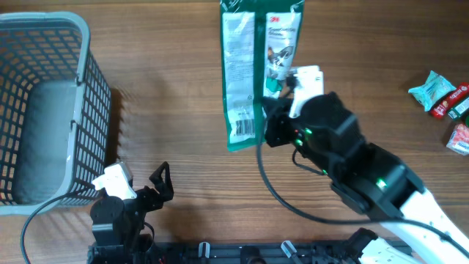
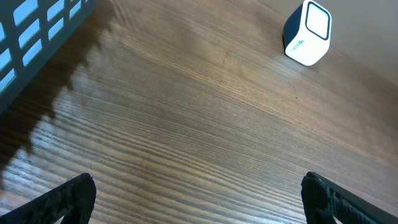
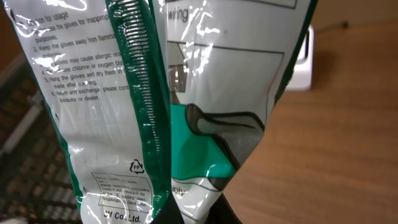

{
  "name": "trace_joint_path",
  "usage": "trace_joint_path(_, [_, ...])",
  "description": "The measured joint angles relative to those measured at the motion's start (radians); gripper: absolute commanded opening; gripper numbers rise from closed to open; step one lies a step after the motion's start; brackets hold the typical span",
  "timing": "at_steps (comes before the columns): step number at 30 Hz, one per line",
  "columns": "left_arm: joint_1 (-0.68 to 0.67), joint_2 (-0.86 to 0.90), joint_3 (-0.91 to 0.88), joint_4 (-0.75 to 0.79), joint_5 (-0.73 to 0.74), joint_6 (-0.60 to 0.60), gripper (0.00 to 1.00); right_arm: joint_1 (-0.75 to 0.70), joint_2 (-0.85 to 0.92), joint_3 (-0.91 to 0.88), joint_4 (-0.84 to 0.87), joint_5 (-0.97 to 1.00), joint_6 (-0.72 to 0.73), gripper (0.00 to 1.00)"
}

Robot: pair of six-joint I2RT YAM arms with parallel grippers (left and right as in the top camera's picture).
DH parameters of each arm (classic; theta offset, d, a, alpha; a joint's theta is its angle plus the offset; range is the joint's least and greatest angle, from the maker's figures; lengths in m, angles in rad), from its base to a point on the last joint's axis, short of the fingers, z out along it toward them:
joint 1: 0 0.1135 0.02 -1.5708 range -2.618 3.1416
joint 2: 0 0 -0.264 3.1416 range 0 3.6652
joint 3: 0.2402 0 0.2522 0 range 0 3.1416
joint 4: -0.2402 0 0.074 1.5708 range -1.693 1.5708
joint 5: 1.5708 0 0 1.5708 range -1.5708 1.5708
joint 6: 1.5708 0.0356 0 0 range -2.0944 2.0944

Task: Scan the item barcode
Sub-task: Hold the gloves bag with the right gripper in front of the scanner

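Note:
A green and white glove packet (image 1: 242,73) is lifted over the table's back middle, its barcode (image 1: 245,126) showing on the lower end. My right gripper (image 1: 272,110) is shut on the packet's side. In the right wrist view the packet (image 3: 186,93) fills the frame and is folded between the jaws of the right gripper (image 3: 199,214). A white scanner (image 3: 305,62) stands behind it on the table, and the same scanner (image 2: 306,34) shows far off in the left wrist view. My left gripper (image 1: 157,187) rests open near the front edge; the left gripper (image 2: 199,199) has only bare wood between its fingers.
A grey plastic basket (image 1: 84,110) stands at the left, close to the left arm. Several small snack packets (image 1: 436,92) lie at the far right edge. The right arm's black cable (image 1: 267,183) trails across the front of the table.

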Motion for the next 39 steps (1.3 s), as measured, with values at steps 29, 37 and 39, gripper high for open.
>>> trace_joint_path(29, [0.000,0.000,0.000,0.000,0.000,0.000,1.00,-0.218,1.140,0.167,1.656,0.214,-1.485,0.05])
trace_joint_path(37, [0.000,0.000,0.000,0.000,0.000,0.000,1.00,-0.264,1.406,0.465,1.687,0.125,-1.462,0.05])
trace_joint_path(39, [0.000,0.000,0.000,0.000,0.000,0.000,1.00,-0.264,1.450,0.470,1.725,0.124,-1.477,0.05])
